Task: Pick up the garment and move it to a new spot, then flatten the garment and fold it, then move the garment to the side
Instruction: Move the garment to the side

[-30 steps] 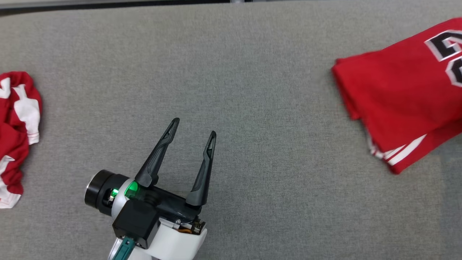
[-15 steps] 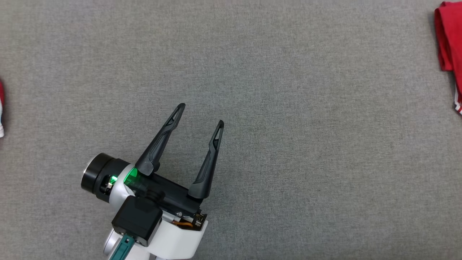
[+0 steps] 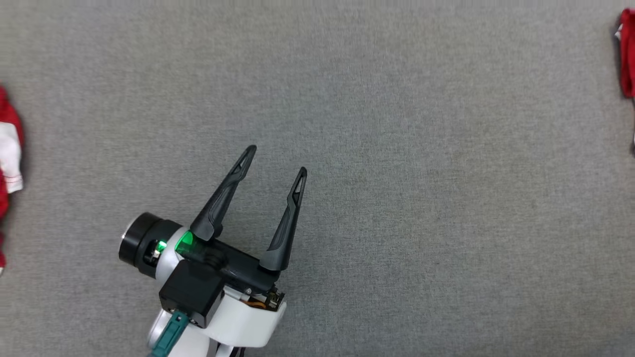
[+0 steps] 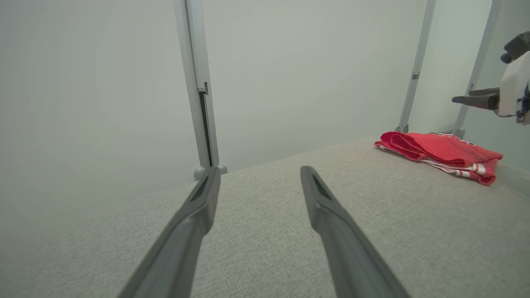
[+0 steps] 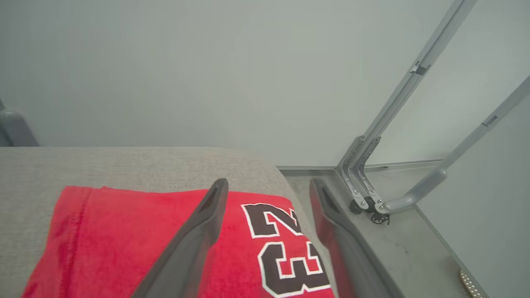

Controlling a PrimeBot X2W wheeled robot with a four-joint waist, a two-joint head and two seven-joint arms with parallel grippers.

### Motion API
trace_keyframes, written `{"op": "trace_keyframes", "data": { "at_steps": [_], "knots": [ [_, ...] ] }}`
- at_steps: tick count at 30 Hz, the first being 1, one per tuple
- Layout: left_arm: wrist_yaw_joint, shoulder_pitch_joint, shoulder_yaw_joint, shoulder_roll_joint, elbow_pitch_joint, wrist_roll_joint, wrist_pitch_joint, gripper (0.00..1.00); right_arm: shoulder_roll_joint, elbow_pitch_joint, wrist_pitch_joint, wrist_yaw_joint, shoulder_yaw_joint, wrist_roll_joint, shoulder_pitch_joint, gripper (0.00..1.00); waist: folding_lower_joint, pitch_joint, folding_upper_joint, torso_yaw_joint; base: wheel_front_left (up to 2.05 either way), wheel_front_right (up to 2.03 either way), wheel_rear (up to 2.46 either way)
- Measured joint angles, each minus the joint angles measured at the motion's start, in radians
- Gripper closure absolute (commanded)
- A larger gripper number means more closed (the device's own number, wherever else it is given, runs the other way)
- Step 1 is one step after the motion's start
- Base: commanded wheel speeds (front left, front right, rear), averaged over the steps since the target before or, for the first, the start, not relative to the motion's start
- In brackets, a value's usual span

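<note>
Most of the folded red jersey with the black-and-white 23 (image 5: 124, 240) is cut off in the head view, so you only get a red sliver at the 2 o'clock edge of the grey woven-fabric counter (image 3: 397, 148). A crumpled red-and-white cloth (image 3: 7, 148) is clipped at 9 o'clock too. The right jaws are spread apart over the jersey, long dark fingers (image 5: 190, 240) either side of the number, gripping nothing. Can't tell if the tips touch the cloth. The left jaws at 7 o'clock are spread wide over bare counter.

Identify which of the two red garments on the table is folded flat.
The garment with the number 23, lying under the right gripper. The other garment, at the head view's left edge, looks bunched up.
</note>
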Motion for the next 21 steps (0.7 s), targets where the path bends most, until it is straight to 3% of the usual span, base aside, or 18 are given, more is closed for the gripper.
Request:
{"op": "trace_keyframes", "data": {
  "at_steps": [7, 17, 18, 21],
  "knots": [
    [0.057, 0.072, 0.048, -0.017, 0.13, -0.059, 0.001, 0.0, 0.211, -0.058, -0.046, 0.0, 0.01, -0.092, 0.132, 0.0, 0.0, -0.132, 0.0, 0.013, 0.0, 0.0, 0.0],
    [0.097, 0.16, 0.132, -0.025, 0.238, -0.146, 0.0, 0.0, 0.486, -0.47, -0.049, 0.0, -0.212, -0.334, 0.533, 0.0, 0.0, -0.332, 0.0, 0.028, 0.0, 0.0, 0.0],
    [0.097, 0.16, 0.132, -0.025, 0.238, -0.146, 0.0, 0.0, 0.486, -0.47, -0.049, 0.0, -0.212, -0.334, 0.533, 0.0, 0.0, -0.332, 0.0, 0.028, 0.0, 0.0, 0.0],
    [0.098, 0.196, 0.131, -0.026, 0.252, -0.155, 0.0, 0.0, 0.553, -0.63, -0.05, 0.0, -0.252, -0.363, 0.669, 0.0, 0.0, -0.392, 0.0, 0.03, 0.0, 0.0, 0.0]
  ]
}}
